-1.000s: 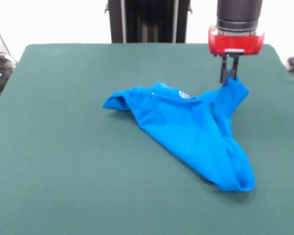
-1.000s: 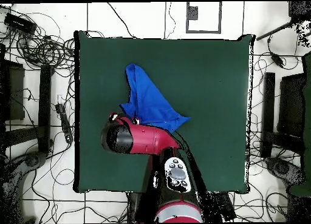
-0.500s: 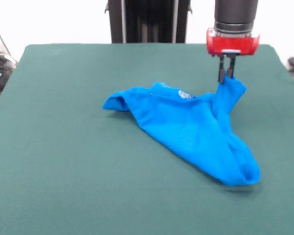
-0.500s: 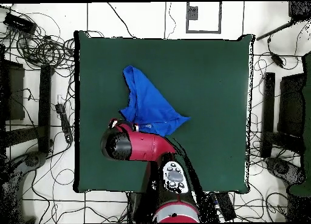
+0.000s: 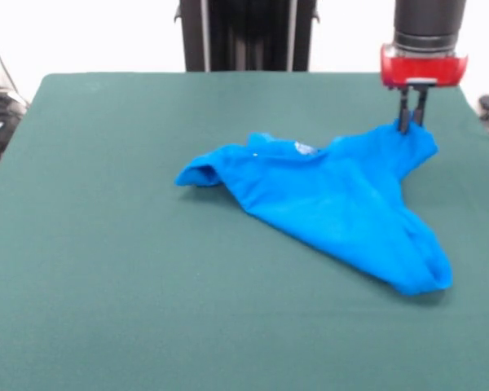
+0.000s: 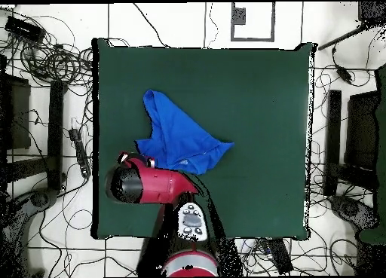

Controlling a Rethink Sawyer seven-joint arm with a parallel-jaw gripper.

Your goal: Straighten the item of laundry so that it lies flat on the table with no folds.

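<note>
Shirt: bright blue T-shirt, crumpled, lying on the green worktop; in the front view it sits right of centre and toward the far half.
Shirt shape: a rough triangle in both views, with folds and overlapping layers across it; not flat.
Shirt left end (front view): a rolled, tube-like lobe, resting on the worktop.
Shirt near end (front view): a narrow doubled-over tail running toward the near right, its tip resting on the cloth.
Shirt far right corner: drawn up a little off the worktop, rising to the fingers.
Print: a small pale patch shows near the far edge of the shirt; too small to read.
Gripper: gripper hangs straight down under the red wrist ring and black cylinder, near the worktop's far right corner in the front view.
Fingers: two thin dark fingers close together, clamped on the raised corner of the shirt; blue cloth shows between and around their tips.
Arm (overhead): red and black arm reaches up from the bottom edge toward the worktop's left side; its wrist end covers the gripper, so the fingers do not show here.
Shirt (overhead): shirt lies left of the worktop's centre, its lower left corner touching the arm's end.
Surroundings: cables and dark stands on the pale floor around the worktop in the overhead view.
</note>
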